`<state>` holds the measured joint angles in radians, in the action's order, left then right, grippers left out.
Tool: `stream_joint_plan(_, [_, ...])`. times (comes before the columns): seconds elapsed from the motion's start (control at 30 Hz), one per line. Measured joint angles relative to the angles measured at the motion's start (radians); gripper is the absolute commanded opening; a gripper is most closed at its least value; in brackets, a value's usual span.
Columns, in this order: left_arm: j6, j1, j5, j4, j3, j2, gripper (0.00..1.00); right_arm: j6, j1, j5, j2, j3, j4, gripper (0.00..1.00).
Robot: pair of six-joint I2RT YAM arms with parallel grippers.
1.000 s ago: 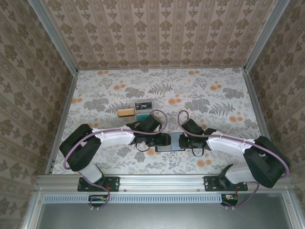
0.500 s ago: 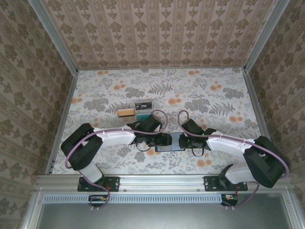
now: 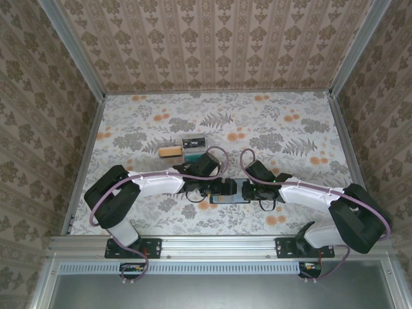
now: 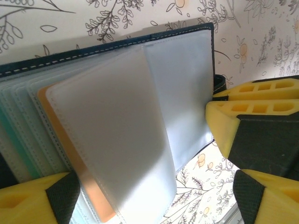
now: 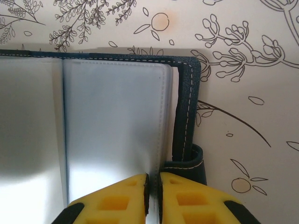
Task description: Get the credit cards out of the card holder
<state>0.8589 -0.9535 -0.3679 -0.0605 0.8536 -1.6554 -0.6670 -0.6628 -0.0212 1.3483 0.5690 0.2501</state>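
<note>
The dark navy card holder (image 3: 230,196) lies open on the table between the two grippers. In the left wrist view its greyish see-through sleeves (image 4: 117,126) fan upward, and the orange edge of a credit card (image 4: 88,182) shows inside one sleeve. My left gripper (image 4: 154,198) is open, with the raised sleeves between its yellow fingers (image 4: 37,203) and touching neither pad. My right gripper (image 5: 152,186) is shut on the edge of the card holder's right-hand sleeve, beside the navy cover and strap loop (image 5: 187,163). Its yellow fingers (image 4: 247,116) also show in the left wrist view.
A clear plastic box (image 3: 183,147) with orange and teal contents lies on the floral tabletop just behind the left arm. Patterned walls and metal rails (image 3: 84,161) close in the table on three sides. Both arms (image 3: 302,193) lie low across the near middle.
My left gripper has opened wider and edged right toward the card holder. The right gripper has kept its pinch and has not moved.
</note>
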Motion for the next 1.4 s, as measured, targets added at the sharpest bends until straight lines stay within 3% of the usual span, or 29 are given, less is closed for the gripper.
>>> stream_joint_plan(0.7, [-0.059, -0.023, -0.003, -0.069, 0.099, 0.0, 0.93, -0.018, -0.001, 0.0, 0.001, 0.0, -0.003, 0.17])
stream_joint_plan(1.07, [-0.063, -0.021, -0.002, -0.074, 0.098, -0.001, 0.93, -0.018, -0.003, 0.015, -0.005, 0.0, 0.011, 0.27])
stream_joint_plan(1.4, [-0.058, 0.01, 0.036, -0.072, 0.014, 0.062, 0.87, -0.018, 0.014, 0.097, -0.195, 0.0, 0.145, 0.31])
